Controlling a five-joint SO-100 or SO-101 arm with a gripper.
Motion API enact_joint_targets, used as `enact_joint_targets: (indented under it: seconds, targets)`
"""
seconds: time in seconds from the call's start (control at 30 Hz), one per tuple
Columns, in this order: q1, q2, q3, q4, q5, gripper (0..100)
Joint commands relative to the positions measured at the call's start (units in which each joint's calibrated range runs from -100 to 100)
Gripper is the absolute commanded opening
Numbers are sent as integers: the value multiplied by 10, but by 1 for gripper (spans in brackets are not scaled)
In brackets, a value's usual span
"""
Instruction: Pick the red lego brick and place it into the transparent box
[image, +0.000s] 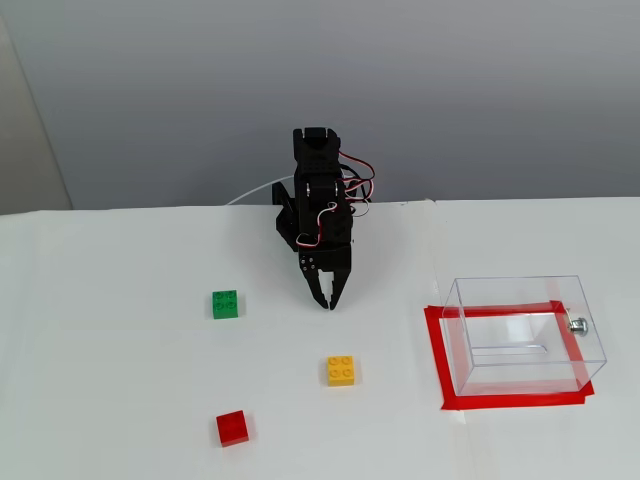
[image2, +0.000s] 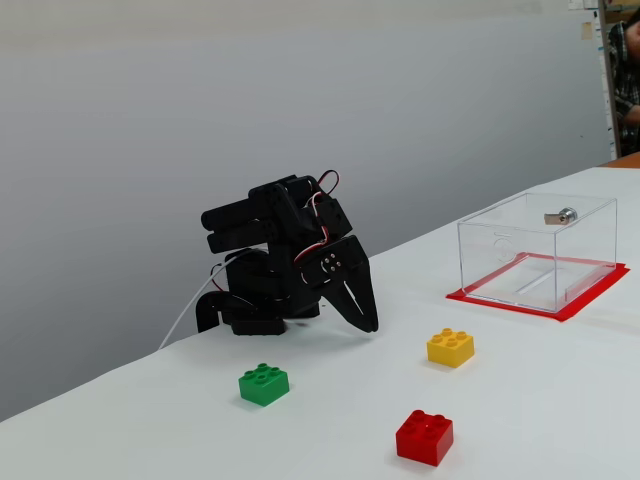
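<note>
A white bench (image: 120, 380) fills the near ground under even, soft light. Behind it stands a plain grey wall (image: 450, 90). At the far right in a fixed view, shelving (image2: 622, 80) shows.

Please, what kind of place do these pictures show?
Probably a lab or office test bench: a small black arm with its gripper on a white table, three toy bricks, and the transparent box standing inside a red tape outline.

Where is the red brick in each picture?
In a fixed view from above: the red lego brick sits near the bottom edge, left of centre.
In a fixed view from the side: it sits at the bottom, right of centre.
Shared landmark: the yellow brick nearby.
</note>
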Motion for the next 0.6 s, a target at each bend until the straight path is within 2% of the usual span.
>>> enact_joint_targets:
  seconds: [0.0,0.57]
  targets:
    - [2,-5,-10,-1,1,1]
    - [-3,-5,-10,-2,1,1]
